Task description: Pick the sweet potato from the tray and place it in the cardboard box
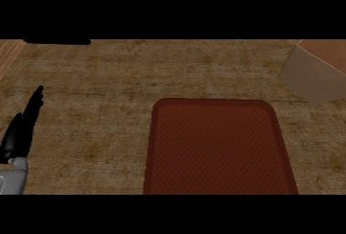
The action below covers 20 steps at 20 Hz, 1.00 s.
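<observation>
Head view, looking steeply down on the table [101,73], whose top is a mottled brown. A dark red-brown tray [219,146] with rounded corners and a fine woven texture lies in the lower middle of the view, its long side running away from the robot. Its visible surface carries nothing, and the sweet potato cannot be seen anywhere in the view. The cardboard box [317,68] stands at the upper right corner, well apart from the tray; only part of it shows, one pale side wall and a strip of orange-brown top, and its inside is hidden. The left robot hand [20,132] shows at the left edge, black above a grey forearm, fingers straight and pointing upward, holding nothing and touching neither tray nor box. The right robot hand does not show.
</observation>
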### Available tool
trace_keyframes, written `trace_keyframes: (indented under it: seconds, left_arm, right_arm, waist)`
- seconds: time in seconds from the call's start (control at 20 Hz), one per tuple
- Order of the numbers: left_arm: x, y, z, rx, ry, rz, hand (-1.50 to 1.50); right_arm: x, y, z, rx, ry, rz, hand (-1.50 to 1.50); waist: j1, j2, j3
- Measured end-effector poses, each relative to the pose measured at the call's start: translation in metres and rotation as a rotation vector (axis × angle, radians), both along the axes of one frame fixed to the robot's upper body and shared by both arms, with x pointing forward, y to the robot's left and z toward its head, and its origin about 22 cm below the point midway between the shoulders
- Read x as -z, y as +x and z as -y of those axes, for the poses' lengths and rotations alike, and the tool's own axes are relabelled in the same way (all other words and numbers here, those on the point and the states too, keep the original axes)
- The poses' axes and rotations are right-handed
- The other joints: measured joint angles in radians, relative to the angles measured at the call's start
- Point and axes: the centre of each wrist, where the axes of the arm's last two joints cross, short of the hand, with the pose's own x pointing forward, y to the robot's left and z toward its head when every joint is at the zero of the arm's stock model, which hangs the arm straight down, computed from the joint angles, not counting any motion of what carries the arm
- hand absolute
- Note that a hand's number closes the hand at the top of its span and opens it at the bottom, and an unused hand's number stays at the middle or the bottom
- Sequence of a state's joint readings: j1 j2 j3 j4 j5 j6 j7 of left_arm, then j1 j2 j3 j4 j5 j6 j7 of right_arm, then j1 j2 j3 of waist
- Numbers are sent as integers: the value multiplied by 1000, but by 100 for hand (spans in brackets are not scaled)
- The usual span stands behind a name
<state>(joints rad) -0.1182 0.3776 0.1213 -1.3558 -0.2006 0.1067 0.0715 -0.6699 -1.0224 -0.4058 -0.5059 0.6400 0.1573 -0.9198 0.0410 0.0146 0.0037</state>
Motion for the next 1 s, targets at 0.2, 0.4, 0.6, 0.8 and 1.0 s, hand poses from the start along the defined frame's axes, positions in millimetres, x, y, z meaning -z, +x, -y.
trace_keyframes:
  seconds: [0.2, 0.4, 0.6, 0.8, 1.0]
  left_arm:
    - [4, 2, 4, 6, -1, 4, 0]
    - [6, 5, 0, 8, 0, 3, 0]
    - [1, 10, 0, 12, 1, 1, 0]
    - [-4, 15, 8, 15, 4, 6, 0]
    - [0, 10, 5, 19, 10, 4, 0]
  right_arm:
    - [-8, 24, -14, -21, 91, -8, 150]
    - [-7, 52, -38, -45, 171, -34, 150]
    - [-12, 79, -64, -55, 237, -85, 150]
    - [-12, 105, -95, -61, 276, -127, 150]
    - [0, 118, -114, -52, 287, -157, 150]
  waist:
    - [10, 2, -1]
    - [10, 2, -2]
    - [14, 2, -2]
    - [20, 5, -2]
    - [29, 9, -1]
